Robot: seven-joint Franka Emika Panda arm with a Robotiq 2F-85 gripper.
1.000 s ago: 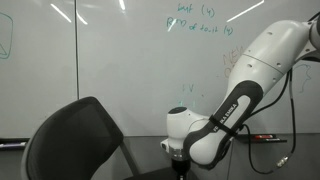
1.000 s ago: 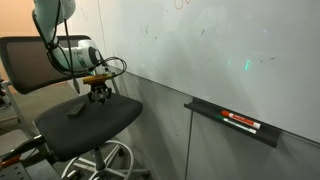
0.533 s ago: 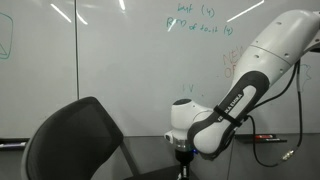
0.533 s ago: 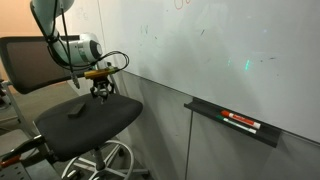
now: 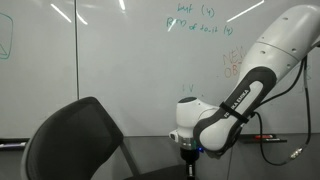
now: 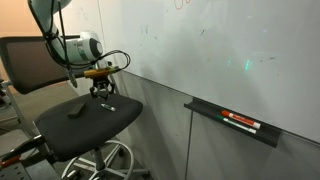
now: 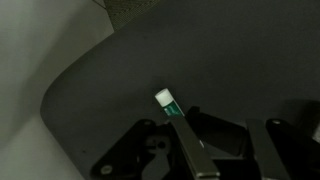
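Marker [image 7: 176,115]: lying loose on the chair seat below the gripper [image 7: 192,148], its white-and-green end showing past the fingertips.

Fingers: nearly shut above the marker, not gripping it.

Handling, as a judgement:
- light, stiff plastic tube, not fragile
- smooth and round, so it could roll or swivel in a two-sided pinch
- best hold is mid-barrel, across the width; here there is no hold on it, and it lies free on the seat

Arm pose:
- in an exterior view the gripper [image 6: 100,93] hangs straight down over the back half of the seat [image 6: 85,128], wrist bent, cable looped beside it
- in an exterior view the forearm slopes down from upper right to the gripper [image 5: 187,158], low to the right of the chair back [image 5: 75,140]

Around the seat:
- small dark object [image 6: 75,110] lying on the seat, toward its front from the gripper, apart from it; too small to identify
- whiteboard [image 6: 220,50] behind the seat
- pen tray [image 6: 268,138] well off to the side, with more pens [image 6: 240,122]
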